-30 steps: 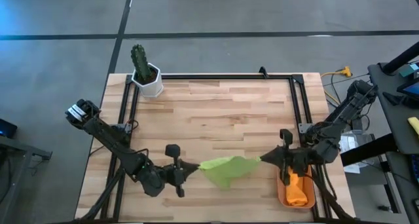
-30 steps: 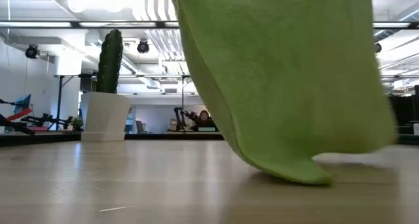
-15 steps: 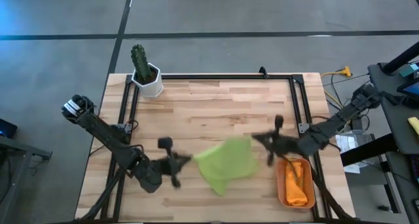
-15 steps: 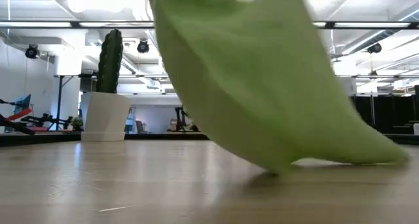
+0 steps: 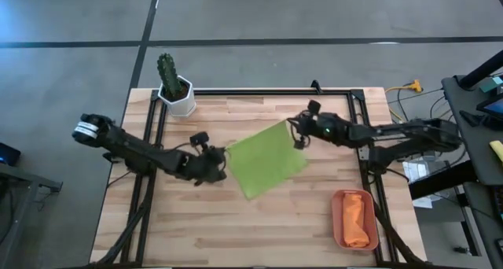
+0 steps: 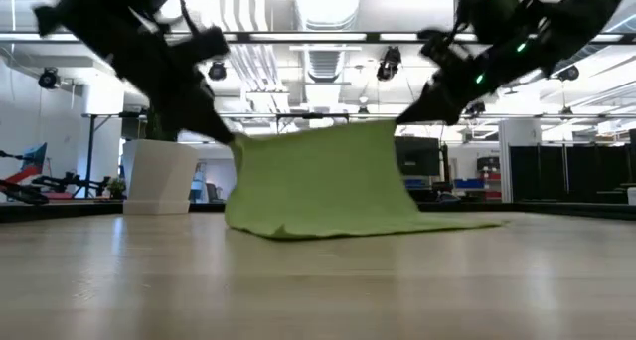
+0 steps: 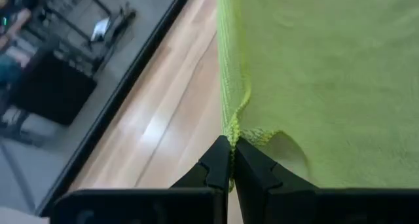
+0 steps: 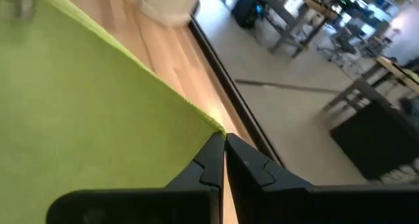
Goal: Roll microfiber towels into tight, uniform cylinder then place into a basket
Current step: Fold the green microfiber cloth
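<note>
The lime green microfiber towel point(image 5: 267, 160) is spread over the middle of the table. Its far edge is raised between my two grippers and its near part point(image 6: 328, 229) lies on the wood. My left gripper point(image 5: 224, 155) is shut on the towel's left far corner. My right gripper point(image 5: 292, 129) is shut on its right far corner. The orange towel point(image 5: 357, 222) lies rolled inside the terracotta basket point(image 5: 338, 222) at the near right of the table. My left gripper pinches the towel's left far corner point(image 7: 230, 133) between its two fingers, slanting down from the table's left. The cloth puckers at the fingertips point(image 7: 219, 160). That corner is lifted clear and the edge runs taut toward the other gripper. My right gripper pinches the towel's right far corner point(image 8: 219, 127) between its two fingers, slanting down from the table's right. The corner point(image 6: 390, 126) is held above the table, and the towel slopes down from it onto the wood.
A white pot with a cactus point(image 5: 177, 92) stands at the far left corner. A black frame rail point(image 5: 267, 91) runs along the table's far edge and sides. Bare wood lies at the near left point(image 5: 189, 230).
Both grippers have swept from near the table's front edge toward its far edge and come down, staying shut on the towel. The right one has also gone left. The green towel, which hung open between them, is now spread out with its near part laid on the table.
</note>
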